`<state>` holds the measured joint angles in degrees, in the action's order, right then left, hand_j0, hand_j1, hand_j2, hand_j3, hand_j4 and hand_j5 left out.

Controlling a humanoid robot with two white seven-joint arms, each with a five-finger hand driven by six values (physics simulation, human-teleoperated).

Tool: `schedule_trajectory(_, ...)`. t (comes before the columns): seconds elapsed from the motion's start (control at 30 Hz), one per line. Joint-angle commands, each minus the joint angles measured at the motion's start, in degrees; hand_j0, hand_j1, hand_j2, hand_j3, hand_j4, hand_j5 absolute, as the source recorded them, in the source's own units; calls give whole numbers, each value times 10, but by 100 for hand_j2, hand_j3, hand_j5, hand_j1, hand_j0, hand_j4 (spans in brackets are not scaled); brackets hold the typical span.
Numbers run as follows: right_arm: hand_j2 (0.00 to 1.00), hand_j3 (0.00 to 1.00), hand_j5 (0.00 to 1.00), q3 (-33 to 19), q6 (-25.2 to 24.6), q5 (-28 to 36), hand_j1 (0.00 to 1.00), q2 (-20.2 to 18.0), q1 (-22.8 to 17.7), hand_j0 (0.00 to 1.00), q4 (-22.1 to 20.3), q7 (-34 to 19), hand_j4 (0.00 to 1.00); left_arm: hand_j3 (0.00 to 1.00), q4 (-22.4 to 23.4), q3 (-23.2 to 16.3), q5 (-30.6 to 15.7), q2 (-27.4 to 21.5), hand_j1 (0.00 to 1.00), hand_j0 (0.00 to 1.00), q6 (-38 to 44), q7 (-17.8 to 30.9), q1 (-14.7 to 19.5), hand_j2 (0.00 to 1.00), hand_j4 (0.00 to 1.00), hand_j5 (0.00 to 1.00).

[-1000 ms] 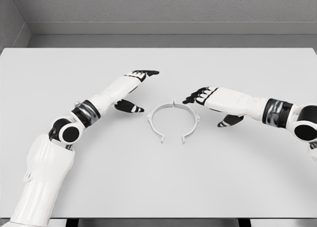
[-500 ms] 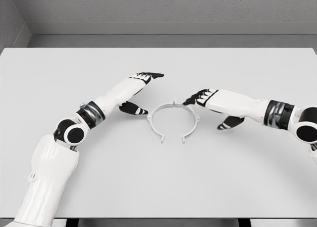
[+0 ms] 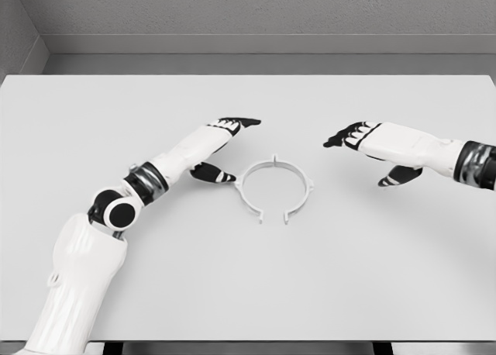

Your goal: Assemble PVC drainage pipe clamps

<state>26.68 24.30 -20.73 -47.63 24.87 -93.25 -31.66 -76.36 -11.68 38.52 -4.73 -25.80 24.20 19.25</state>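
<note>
The table point(image 3: 248, 293) fills the view, white and bare-looking. The left arm enters at seven o'clock, its hand point(image 3: 221, 142) flat with fingers stretched toward two o'clock and thumb point(image 3: 212, 173) just beside the clamp's nine o'clock edge; whether it touches cannot be told. The right hand point(image 3: 372, 142) hovers at three o'clock, well apart from the clamp, fingers extended and relaxed, thumb dropped, holding nothing; its forearm is cut off at the frame edge. The clamp point(image 3: 274, 189) lies flat at centre, a thin open ring with its gap at six o'clock and small lugs on the rim. It looks light, stiff yet springy, likely to skid on the smooth top; pinching the band near a lug seems safest. Only this one ring shows, no mating part.
</note>
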Motion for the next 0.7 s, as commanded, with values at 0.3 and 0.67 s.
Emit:
schedule_trajectory(0.3,100,100,100,0,-1,5,100,-3,0,100,-4,0,100,100,-6,-9,0,3,100,100,0,0,-2,100,100,100)
schedule_trajectory(0.67,100,100,100,0,-2,4,100,-4,-1,100,-19,-1,100,100,-25,-9,1,8,100,100,0,0,-11,100,100,100)
